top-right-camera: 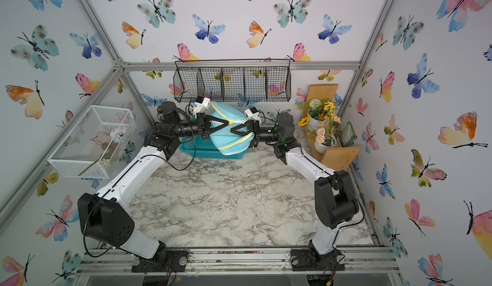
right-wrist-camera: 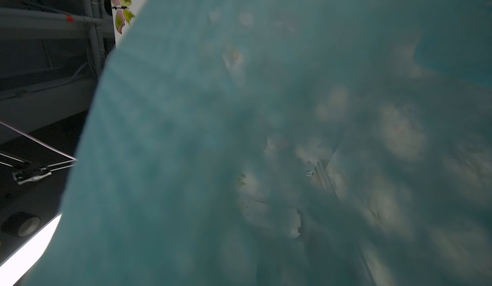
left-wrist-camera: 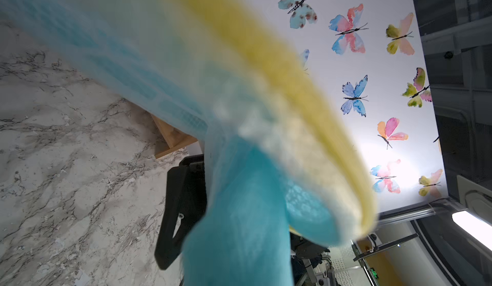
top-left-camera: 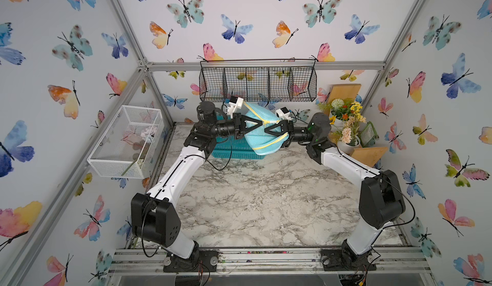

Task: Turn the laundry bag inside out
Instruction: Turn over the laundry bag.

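I'm pinching the laundry bag (top-left-camera: 269, 145) with the left gripper (top-left-camera: 261, 124), hanging it over the teal basket (top-left-camera: 229, 153) at the counter (top-left-camera: 266, 204) back edge. The right gripper (top-left-camera: 266, 129) is pressing into the mesh; I cannot tell its opening.

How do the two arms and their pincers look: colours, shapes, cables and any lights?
Both the left arm and the right arm have white link shells and black joint housings. A thin black cable loops beside the left arm. Each wrist carries a white camera mount. The left pincer and right pincer are black, triangular and open-framed. A small green light glows on the right arm.
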Controlling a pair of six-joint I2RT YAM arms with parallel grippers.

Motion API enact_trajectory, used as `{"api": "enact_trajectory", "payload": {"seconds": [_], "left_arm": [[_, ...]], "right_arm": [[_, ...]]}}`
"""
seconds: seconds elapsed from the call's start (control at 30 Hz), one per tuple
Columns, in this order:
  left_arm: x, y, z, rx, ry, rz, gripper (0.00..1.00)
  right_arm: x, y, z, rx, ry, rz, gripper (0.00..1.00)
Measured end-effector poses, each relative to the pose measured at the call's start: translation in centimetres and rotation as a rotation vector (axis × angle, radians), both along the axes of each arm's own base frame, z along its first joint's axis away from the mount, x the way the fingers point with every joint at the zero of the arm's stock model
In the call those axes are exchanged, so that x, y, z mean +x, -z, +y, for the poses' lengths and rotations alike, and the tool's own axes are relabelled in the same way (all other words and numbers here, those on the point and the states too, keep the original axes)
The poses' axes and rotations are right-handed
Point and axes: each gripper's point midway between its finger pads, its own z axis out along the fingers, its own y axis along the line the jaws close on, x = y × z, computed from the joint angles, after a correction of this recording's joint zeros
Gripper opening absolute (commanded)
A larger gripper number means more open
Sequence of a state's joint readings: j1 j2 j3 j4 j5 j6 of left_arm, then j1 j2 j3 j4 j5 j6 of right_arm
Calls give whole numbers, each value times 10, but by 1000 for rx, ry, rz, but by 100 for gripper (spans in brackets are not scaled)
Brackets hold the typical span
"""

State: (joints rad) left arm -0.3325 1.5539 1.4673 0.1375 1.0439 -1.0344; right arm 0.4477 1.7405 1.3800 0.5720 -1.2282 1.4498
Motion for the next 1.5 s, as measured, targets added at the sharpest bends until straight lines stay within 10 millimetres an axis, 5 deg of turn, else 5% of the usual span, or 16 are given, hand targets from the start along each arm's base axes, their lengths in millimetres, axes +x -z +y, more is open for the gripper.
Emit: {"api": "enact_trajectory", "payload": {"seconds": [0.2, 0.47, 0.67, 1.03, 1.27, 1.4, 1.5], "left_arm": [[17, -17, 7, 120, -183, -100, 0], [30, 11, 18, 338, -384, -132, 0], [29, 3, 18, 397, -458, -209, 0], [28, -7, 13, 383, -474, -292, 0], [29, 10, 15, 388, -468, -243, 0], [35, 9, 22, 373, -493, -228, 0], [38, 20, 35, 370, -516, -166, 0]], "right_arm": [[19, -8, -25, -97, 135, -9, 81], [38, 4, -45, -272, 294, 17, 88], [43, 0, -52, -338, 346, 13, 92], [66, -20, -56, -216, 446, -178, 93], [71, -15, -46, -130, 567, -368, 93], [74, -33, -37, -36, 590, -446, 94], [76, -63, -47, 65, 639, -525, 95]]}}
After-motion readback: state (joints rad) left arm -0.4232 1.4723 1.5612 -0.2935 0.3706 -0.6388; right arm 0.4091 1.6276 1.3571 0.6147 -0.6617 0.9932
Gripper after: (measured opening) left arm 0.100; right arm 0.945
